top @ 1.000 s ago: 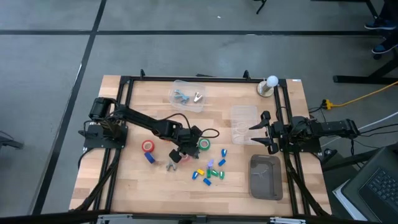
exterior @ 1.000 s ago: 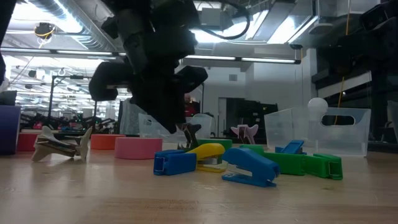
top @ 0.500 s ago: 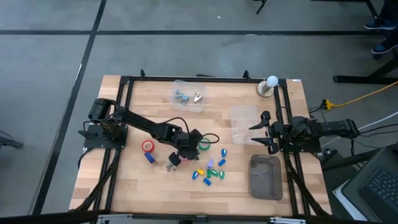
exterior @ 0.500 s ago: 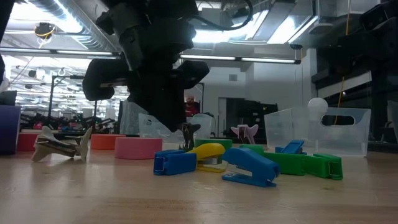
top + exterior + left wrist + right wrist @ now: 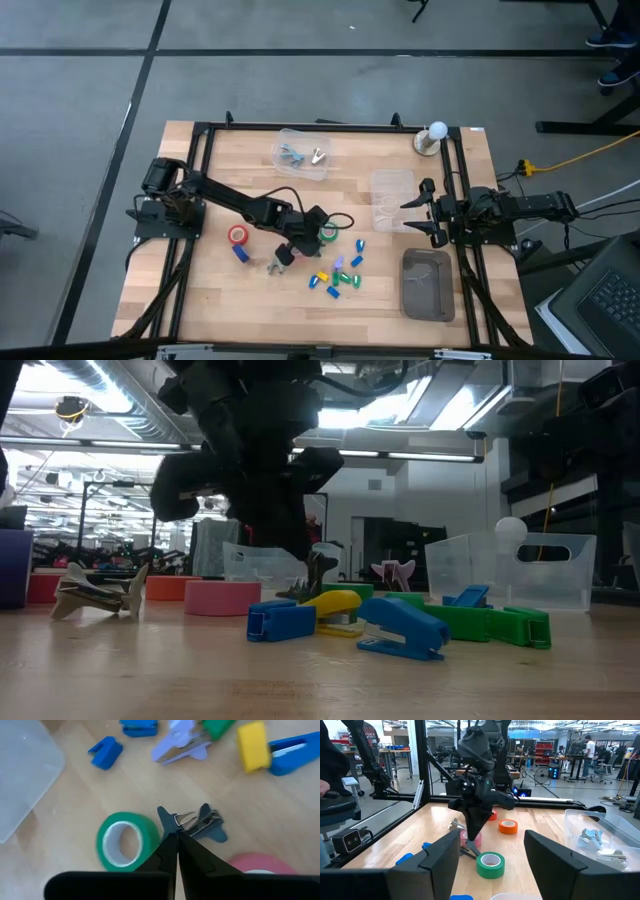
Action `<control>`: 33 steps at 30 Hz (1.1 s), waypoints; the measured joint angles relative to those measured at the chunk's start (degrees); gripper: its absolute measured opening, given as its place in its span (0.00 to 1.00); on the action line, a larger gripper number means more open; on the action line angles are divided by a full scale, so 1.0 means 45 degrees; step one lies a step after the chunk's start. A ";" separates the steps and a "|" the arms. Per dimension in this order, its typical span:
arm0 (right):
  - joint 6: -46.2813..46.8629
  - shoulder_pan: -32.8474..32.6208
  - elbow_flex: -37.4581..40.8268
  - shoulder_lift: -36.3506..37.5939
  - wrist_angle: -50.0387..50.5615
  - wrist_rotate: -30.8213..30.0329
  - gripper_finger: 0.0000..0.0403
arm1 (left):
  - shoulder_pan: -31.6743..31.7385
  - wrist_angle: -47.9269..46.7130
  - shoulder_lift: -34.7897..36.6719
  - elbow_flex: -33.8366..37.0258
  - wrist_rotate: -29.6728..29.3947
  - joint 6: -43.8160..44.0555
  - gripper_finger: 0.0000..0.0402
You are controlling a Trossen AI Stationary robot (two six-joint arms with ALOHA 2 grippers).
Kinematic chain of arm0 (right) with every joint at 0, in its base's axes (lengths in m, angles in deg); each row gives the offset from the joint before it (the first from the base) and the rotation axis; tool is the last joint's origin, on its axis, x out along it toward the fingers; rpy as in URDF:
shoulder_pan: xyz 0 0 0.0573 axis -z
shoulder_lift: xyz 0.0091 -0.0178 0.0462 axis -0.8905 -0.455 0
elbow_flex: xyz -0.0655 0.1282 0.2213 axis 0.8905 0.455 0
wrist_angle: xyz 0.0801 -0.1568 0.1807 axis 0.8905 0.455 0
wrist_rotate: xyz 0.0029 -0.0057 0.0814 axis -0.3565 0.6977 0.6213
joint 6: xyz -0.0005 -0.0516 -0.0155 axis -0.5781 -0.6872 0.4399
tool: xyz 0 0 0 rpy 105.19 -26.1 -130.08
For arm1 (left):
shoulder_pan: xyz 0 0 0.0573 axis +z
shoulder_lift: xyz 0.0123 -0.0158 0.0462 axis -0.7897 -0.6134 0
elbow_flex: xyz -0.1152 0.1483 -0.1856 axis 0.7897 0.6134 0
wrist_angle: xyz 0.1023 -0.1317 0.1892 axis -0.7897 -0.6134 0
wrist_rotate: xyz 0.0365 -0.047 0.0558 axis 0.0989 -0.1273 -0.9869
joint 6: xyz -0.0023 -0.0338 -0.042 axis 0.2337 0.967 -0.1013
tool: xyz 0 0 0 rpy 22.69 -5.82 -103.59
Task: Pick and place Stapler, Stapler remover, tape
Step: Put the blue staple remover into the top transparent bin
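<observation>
Bare wood lies open toward the near edge of the tabletop (image 5: 200,300), with black rails along both sides. The left pincer (image 5: 176,831) is down mid-table, fingers pinched together just above a dark blue staple remover (image 5: 200,821) with chrome claws, beside the green tape (image 5: 125,841) and a pink roll (image 5: 221,597). A second ago those fingers stood apart. The right pincer (image 5: 412,218) waits partly open by the right rail.

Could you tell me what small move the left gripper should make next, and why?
Probably opening its fingers: the left gripper has its fingers shut just above the staple remover, which lies close beside the green tape.
</observation>
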 joint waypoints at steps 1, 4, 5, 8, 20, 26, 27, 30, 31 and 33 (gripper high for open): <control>-0.0001 0.0001 -0.0001 0.0000 0.0000 0.0000 0.56 | 0.0107 0.0077 0.0000 0.0000 -0.0064 0.0159 0.01; 0.0003 0.0005 0.0000 0.0000 0.0000 0.0000 0.56 | 0.0510 0.0186 0.0070 0.0000 -0.0161 0.0898 0.01; 0.0003 0.0002 0.0003 0.0000 0.0005 0.0000 0.56 | 0.0666 0.0208 0.0125 -0.0030 -0.0203 0.1168 0.01; 0.0003 0.0004 -0.0002 0.0000 0.0005 -0.0002 0.56 | 0.1148 0.0728 0.0565 -0.0075 -0.0233 0.1804 0.01; 0.0003 0.0003 0.0003 0.0000 0.0000 0.0000 0.56 | 0.2821 0.2002 0.2433 -0.0102 -0.1099 0.2749 0.01; 0.0003 0.0001 0.0002 0.0000 0.0004 0.0000 0.56 | 0.3462 0.2003 0.3307 -0.0102 -0.1715 0.3446 0.01; 0.0003 0.0001 0.0001 0.0000 0.0003 0.0000 0.56 | 0.3594 0.2008 0.3429 -0.0102 -0.1788 0.3457 0.01; 0.0003 0.0001 0.0002 0.0000 0.0001 -0.0004 0.56 | 0.3998 0.1987 0.3737 -0.0102 -0.1823 0.3462 0.01; -0.0002 0.0005 0.0003 0.0000 0.0000 0.0000 0.56 | 0.4127 0.1988 0.3825 -0.0102 -0.1797 0.3462 0.01; 0.0003 0.0001 0.0002 0.0000 0.0005 0.0000 0.56 | 0.4411 0.2013 0.3928 -0.0102 -0.1779 0.3462 0.01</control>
